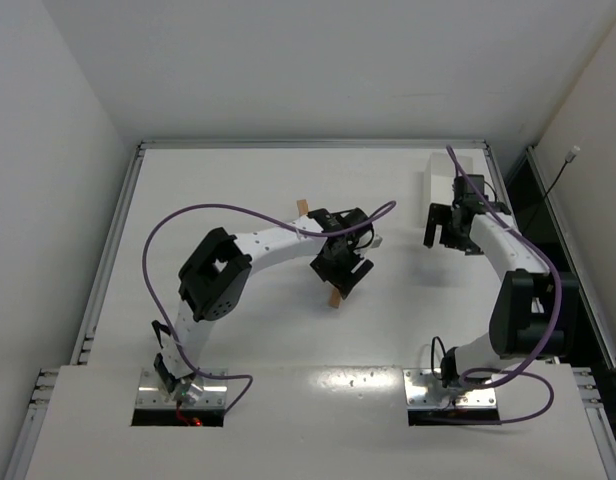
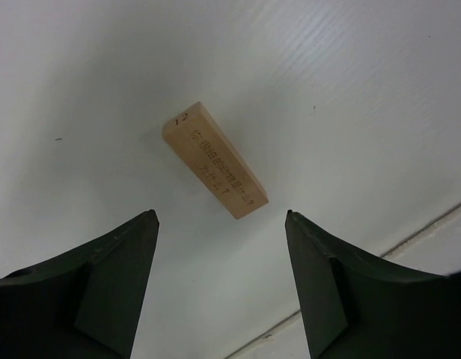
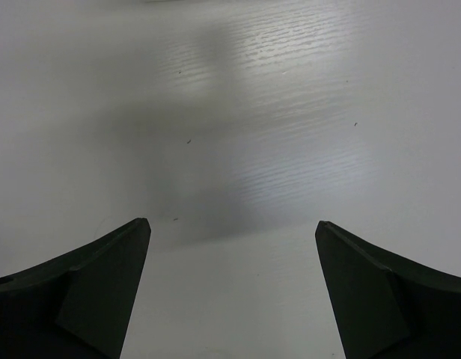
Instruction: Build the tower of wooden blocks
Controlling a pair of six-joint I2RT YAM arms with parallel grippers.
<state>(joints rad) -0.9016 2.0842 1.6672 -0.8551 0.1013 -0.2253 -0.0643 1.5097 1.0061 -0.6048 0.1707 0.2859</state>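
The left gripper (image 2: 219, 216), black and two-fingered, has its jaws apart and holds nothing. A flat, elongated light-tan wood block (image 2: 214, 170) lies on the white table (image 2: 350, 90) just ahead of its fingertips, between them and untouched. The right gripper (image 3: 232, 224) is wide apart over the table, gripping nothing. A white rectangular tray (image 1: 443, 178) lies just beside it; its contents are not discernible.

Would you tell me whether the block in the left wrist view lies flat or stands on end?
Flat: the wood block rests on the table, broad printed face up.
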